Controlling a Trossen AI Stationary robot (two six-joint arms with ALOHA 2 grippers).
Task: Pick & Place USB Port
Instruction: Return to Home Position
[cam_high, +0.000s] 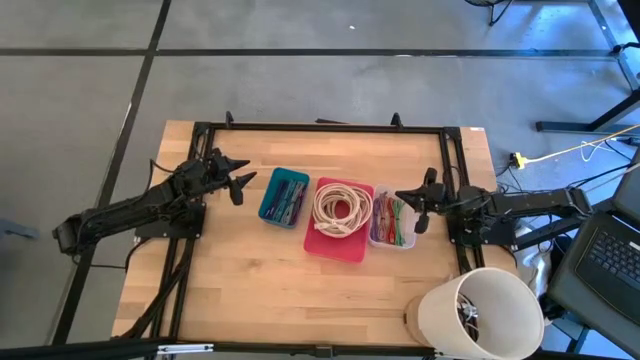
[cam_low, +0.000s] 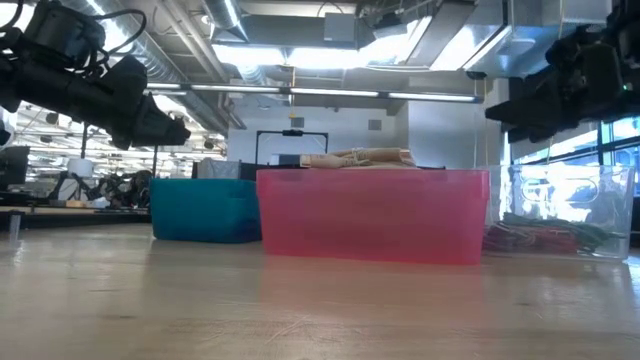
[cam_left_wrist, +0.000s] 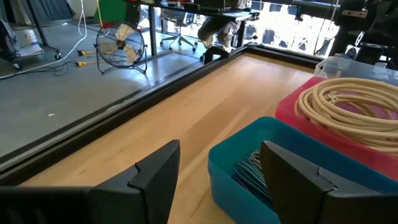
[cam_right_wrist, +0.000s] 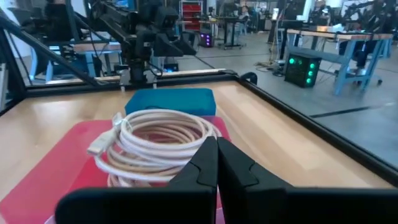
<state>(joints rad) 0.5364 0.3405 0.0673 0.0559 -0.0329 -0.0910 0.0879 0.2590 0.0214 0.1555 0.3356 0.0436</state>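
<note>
Three bins stand in a row mid-table: a teal bin (cam_high: 284, 197) holding dark braided cables, a pink bin (cam_high: 340, 219) holding a coiled cream cable (cam_high: 342, 206), and a clear bin (cam_high: 393, 219) of coloured cables. The coil (cam_right_wrist: 155, 144) lies in the pink bin with a white plug end (cam_right_wrist: 99, 146) at its side. My left gripper (cam_high: 240, 185) hovers open just left of the teal bin (cam_left_wrist: 280, 168), above the table. My right gripper (cam_high: 412, 212) hovers shut above the clear bin's right side, touching nothing.
A large white cylindrical container (cam_high: 480, 312) sits at the table's near right corner. A black frame (cam_high: 320, 128) runs along the table's edges. Bare wood lies in front of the bins (cam_high: 290, 290) and behind them. A laptop (cam_high: 605, 262) sits off the table's right side.
</note>
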